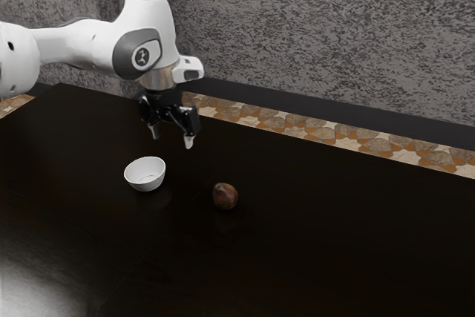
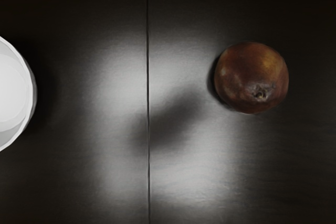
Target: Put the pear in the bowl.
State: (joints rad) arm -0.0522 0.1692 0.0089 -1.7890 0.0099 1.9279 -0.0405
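Exterior view: the white arm (image 1: 82,44) comes in from the left, its tool (image 1: 172,139) pointing down above the dark tabletop (image 1: 334,243).
Tool: fingers spread, with nothing between them.
Pear (image 1: 225,196): resting on the tabletop, outside the bowl (image 1: 145,174), toward the exterior view's right of it; brownish red, rounded.
Bowl: white, upright on the tabletop, near the pear but not touching it.
Seam (image 2: 148,51): a thin straight line in the tabletop, running between bowl and pear in the wrist view.
Backdrop: a mottled gray wall (image 1: 334,35), with patterned stone flooring (image 1: 319,133) beyond the tabletop.
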